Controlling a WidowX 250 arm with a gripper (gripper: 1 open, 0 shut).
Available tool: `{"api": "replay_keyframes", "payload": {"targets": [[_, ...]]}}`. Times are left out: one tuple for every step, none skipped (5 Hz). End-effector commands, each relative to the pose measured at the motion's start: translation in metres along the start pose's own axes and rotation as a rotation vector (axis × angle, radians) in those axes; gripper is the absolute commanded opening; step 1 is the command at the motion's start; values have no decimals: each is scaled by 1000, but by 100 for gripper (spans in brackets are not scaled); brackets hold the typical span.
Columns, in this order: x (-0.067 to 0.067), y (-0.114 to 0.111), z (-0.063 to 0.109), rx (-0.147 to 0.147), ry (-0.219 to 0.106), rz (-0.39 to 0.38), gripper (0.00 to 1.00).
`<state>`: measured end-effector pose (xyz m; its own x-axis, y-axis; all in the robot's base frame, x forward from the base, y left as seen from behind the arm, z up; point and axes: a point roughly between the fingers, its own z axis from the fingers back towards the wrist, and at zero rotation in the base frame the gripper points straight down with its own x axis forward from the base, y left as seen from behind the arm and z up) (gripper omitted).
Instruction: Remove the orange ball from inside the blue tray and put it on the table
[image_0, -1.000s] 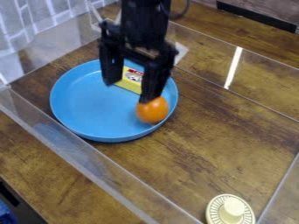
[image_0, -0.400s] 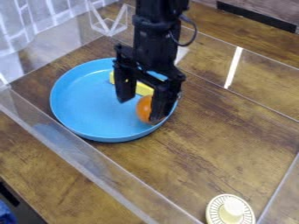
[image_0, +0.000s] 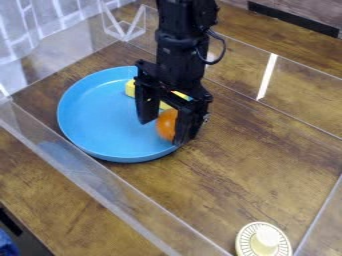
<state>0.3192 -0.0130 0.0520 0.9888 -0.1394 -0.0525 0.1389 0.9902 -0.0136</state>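
Observation:
The orange ball lies inside the blue tray, near its right rim. My black gripper has come straight down over the ball, open, with one finger on each side of it, so only a slice of orange shows between them. The fingertips reach down close to the tray floor. I cannot tell whether the fingers touch the ball. The dark wood-grain table surrounds the tray.
A yellow block lies in the tray behind the gripper, mostly hidden. A cream ribbed lid sits at the front right. Clear panel edges run along the table's left side and front.
The gripper has moved down and slightly right, from above the tray to straddling the ball. It now hides most of the ball and the yellow block.

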Motion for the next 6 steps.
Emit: {"api": "replay_keyframes", "payload": {"targets": [[12,5,16,2,-68,4,0],[15,6,18,2,-75,16,0],[21,12,14,-1,-67,35,100],[27,18,12,-4,-59,50,100],[31,22,14,-10,-61,65,100],[33,24,12,-18,-58,74,0]]}}
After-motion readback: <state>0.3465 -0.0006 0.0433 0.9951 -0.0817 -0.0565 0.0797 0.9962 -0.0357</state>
